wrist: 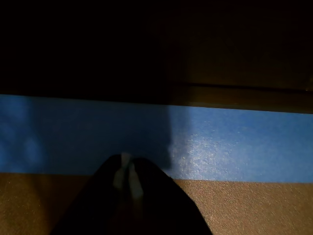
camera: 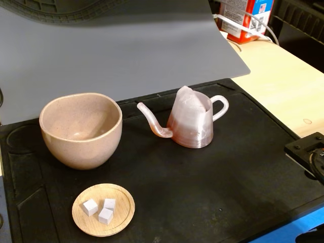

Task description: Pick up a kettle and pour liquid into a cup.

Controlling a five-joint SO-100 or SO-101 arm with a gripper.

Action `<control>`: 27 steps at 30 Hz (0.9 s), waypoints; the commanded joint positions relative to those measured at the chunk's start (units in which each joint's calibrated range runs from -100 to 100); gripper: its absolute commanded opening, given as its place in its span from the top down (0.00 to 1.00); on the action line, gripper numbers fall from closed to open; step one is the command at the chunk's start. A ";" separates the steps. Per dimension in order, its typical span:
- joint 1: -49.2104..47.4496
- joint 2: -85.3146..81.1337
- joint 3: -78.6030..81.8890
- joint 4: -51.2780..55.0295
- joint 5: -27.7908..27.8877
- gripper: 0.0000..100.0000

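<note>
In the fixed view the kettle stands upright on the black mat, its thin spout pointing left toward the cup. Its lower body and spout look orange-brown, which may be the liquid showing through. The speckled beige cup sits at the mat's left, and its inside looks dry. My gripper appears only in the wrist view. Its dark fingers are pressed together at the bottom edge, above a blue strip and a brown surface. Neither kettle nor cup shows in that view.
A wooden saucer with three white cubes lies in front of the cup. A black part of the arm sits at the mat's right edge. A grey sheet rises behind, and a red-and-white carton stands on the pale wooden table at back right.
</note>
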 commanded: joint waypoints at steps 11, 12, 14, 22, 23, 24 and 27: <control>-0.09 -0.17 0.21 0.30 0.34 0.99; -0.09 -0.17 0.21 0.30 0.34 0.99; -0.16 -0.17 0.21 0.30 0.34 0.99; -0.47 -0.17 0.21 0.22 0.08 0.99; -0.47 -0.17 0.21 0.22 0.08 0.99; -0.47 -0.17 0.21 0.22 0.03 0.99; -0.32 -0.17 0.21 0.04 0.03 1.00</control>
